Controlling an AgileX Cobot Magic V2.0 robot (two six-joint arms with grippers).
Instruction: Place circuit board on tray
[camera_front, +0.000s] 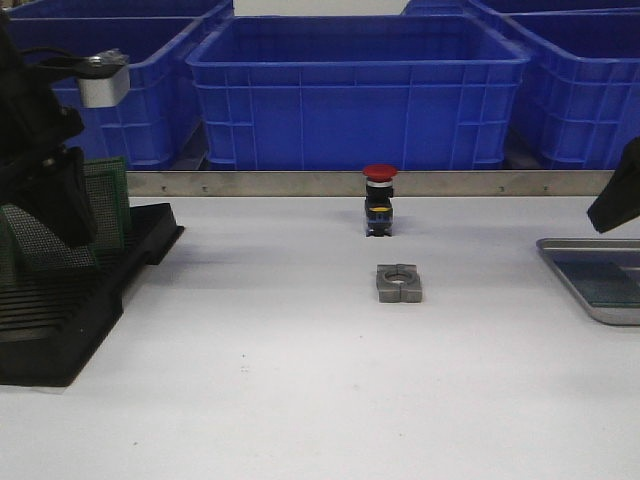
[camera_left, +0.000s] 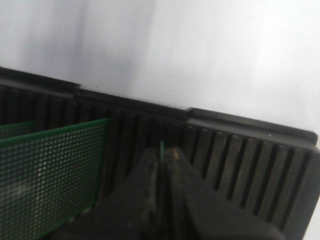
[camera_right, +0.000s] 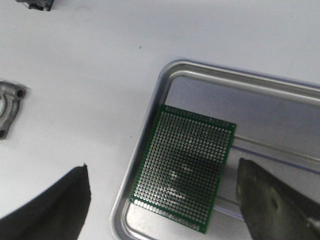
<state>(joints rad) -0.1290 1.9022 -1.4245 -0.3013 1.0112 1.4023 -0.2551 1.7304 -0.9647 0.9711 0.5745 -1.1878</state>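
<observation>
The white surface is carrying everything, with big blue plastic crates lining its far edge. A black slotted rack is sitting at the left edge, with green perforated circuit boards standing upright in its slots. The silver-grey metal tray is lying at the right edge, and one green circuit board is lying flat inside it, close beside the tray's rim. The left gripper is reaching down over the rack, its jaws pinched nearly together on the thin edge of a green board standing in a slot, just beside another upright board. The right gripper is hovering above the tray with its jaws spread wide, one to either side of the flat board and apart from it. Near the middle of the surface a grey metal bracket with a round hole is lying flat, and a red-capped push button is standing upright just beyond it, toward the far edge.
</observation>
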